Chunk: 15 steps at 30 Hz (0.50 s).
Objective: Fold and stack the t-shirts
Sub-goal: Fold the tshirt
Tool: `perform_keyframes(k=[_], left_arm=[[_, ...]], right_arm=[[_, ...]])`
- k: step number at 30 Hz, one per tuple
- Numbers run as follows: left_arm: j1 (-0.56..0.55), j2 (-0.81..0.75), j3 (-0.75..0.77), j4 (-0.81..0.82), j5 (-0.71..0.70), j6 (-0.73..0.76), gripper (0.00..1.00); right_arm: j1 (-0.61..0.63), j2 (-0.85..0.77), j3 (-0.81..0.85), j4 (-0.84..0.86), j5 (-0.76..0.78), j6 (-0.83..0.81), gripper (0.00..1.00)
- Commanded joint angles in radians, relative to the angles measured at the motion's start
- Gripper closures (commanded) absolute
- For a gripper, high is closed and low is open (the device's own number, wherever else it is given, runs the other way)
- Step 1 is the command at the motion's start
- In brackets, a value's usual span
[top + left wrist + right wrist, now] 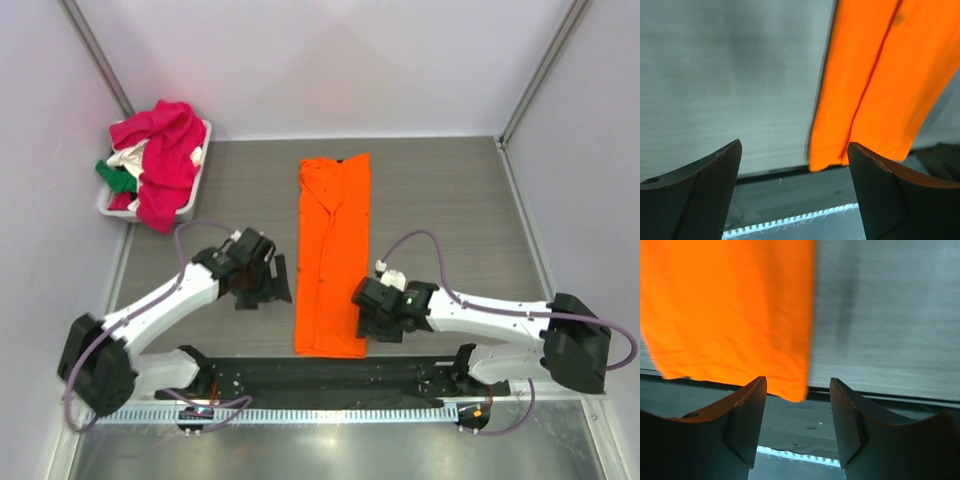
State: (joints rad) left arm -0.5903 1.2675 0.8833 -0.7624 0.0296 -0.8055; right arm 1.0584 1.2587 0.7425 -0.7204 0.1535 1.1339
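Note:
A bright orange t-shirt (335, 250) lies flat in the middle of the table, folded lengthwise into a long narrow strip running from far to near. My left gripper (276, 284) hovers just left of the strip's near part, open and holding nothing. In the left wrist view the left gripper (794, 145) frames the near left corner of the orange t-shirt (880, 75). My right gripper (366, 316) sits at the strip's near right corner, open with an empty gap. Seen from the right wrist, the right gripper (797, 380) has the orange t-shirt (730, 305) corner just beyond its tips.
A white basket (204, 142) stands at the far left, heaped with a magenta-pink shirt (165, 150), a white one (130, 158) and a green one (112, 176). A dark rail (330, 378) runs along the table's near edge. Walls close in the table.

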Motion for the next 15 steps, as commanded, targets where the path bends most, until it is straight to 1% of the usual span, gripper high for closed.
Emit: perform_keyframes(k=[1, 2, 3, 4, 5, 6, 8, 13, 15], left_arm=[[-0.08, -0.207, -0.085, 0.006, 0.009, -0.151, 0.14], [-0.095, -0.235, -0.113, 0.009, 0.01, -0.174, 0.14], [-0.109, -0.268, -0.172, 0.015, 0.015, -0.198, 0.16], [-0.141, -0.296, -0.199, 0.02, 0.015, -0.239, 0.19], [-0.16, -0.344, -0.223, 0.04, 0.013, -0.262, 0.19], [-0.173, -0.362, -0.28, 0.058, 0.016, -0.282, 0.21], [-0.213, -0.404, -0.328, 0.107, 0.02, -0.338, 0.23], [-0.298, -0.438, -0.463, 0.25, 0.026, -0.437, 0.28], [-0.316, -0.422, -0.481, 0.305, 0.023, -0.461, 0.28]], right_arm=[[0.038, -0.096, -0.092, 0.078, 0.034, 0.141, 0.43], [0.057, -0.107, -0.107, 0.097, 0.034, 0.158, 0.43], [0.069, -0.114, -0.12, 0.104, 0.034, 0.17, 0.44], [0.083, -0.12, -0.136, 0.108, 0.041, 0.199, 0.44], [0.095, -0.122, -0.143, 0.122, 0.044, 0.21, 0.44], [0.122, -0.119, -0.152, 0.131, 0.046, 0.219, 0.45], [0.141, -0.095, -0.16, 0.162, 0.044, 0.24, 0.46], [0.172, -0.07, -0.169, 0.179, 0.078, 0.26, 0.5], [0.172, -0.073, -0.189, 0.197, 0.08, 0.265, 0.52]])
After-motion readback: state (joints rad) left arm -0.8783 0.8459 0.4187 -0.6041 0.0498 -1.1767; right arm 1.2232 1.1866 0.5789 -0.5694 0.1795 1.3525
